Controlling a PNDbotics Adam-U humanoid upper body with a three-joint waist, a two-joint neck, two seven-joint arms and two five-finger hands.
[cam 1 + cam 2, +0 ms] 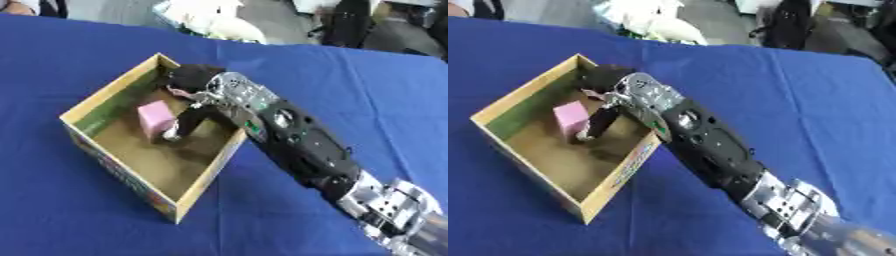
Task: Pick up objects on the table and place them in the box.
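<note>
An open cardboard box [107, 88] sits on the blue table at the left. On its brown floor, toward the far side, stands a pink block [154, 118]. My right arm crosses from the lower right, and my right hand [191, 79] reaches into the box. Its dark fingers [185, 122] slant down to the floor, right beside the block's right face and touching or nearly touching it. Nothing is curled round the block. My left hand shows in neither view.
Blue cloth [359, 85] covers the table all round the box. Beyond the far table edge lie white items [658, 22] and dark shapes [789, 25]. My forearm [302, 142] passes over the box's right wall.
</note>
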